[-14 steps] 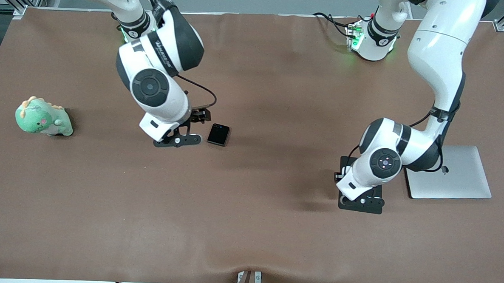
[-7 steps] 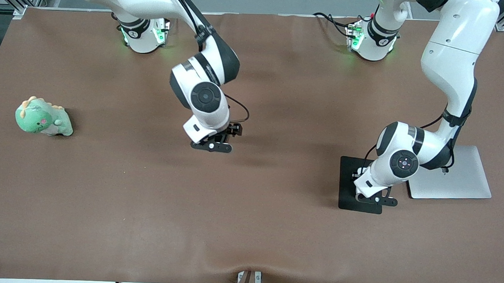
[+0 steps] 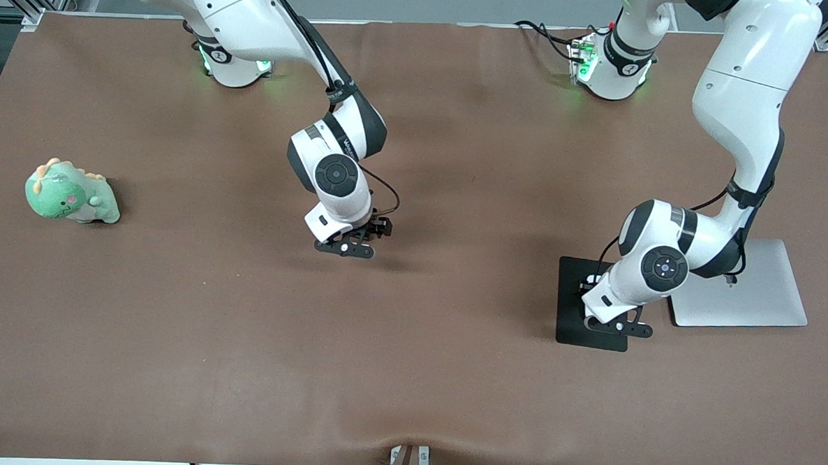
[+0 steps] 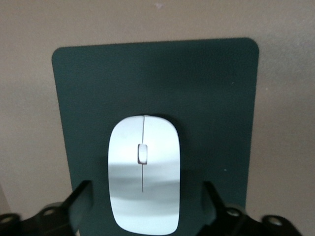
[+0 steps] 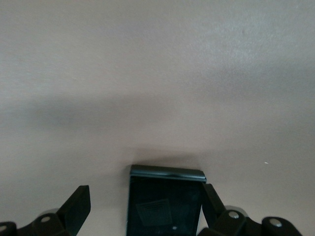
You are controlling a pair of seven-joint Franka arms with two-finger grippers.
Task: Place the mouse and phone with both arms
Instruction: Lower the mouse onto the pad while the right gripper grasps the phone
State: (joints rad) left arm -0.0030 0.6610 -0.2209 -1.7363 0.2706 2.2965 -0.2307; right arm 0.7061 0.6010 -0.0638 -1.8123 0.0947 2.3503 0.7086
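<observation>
The white mouse point(image 4: 143, 172) lies on the dark-grey pad point(image 4: 206, 98). My left gripper point(image 4: 146, 206) is open and straddles the mouse, with a gap at each finger. In the front view the left gripper point(image 3: 618, 327) is over the pad point(image 3: 572, 295) and hides the mouse. The black phone point(image 5: 165, 201) lies on the brown table between the fingers of my open right gripper point(image 5: 145, 209). One finger point(image 5: 211, 201) is at the phone's edge and the other point(image 5: 78, 206) stands clear. In the front view the right gripper point(image 3: 347, 247) hides the phone.
A closed silver laptop point(image 3: 747, 289) lies beside the pad toward the left arm's end. A green plush dinosaur point(image 3: 72, 193) sits near the right arm's end of the table. A small brown object point(image 3: 404, 464) sticks up at the table's nearest edge.
My right gripper moved from beside the phone to over it and came down around it. My left gripper shifted across the pad toward the laptop and is moving now.
</observation>
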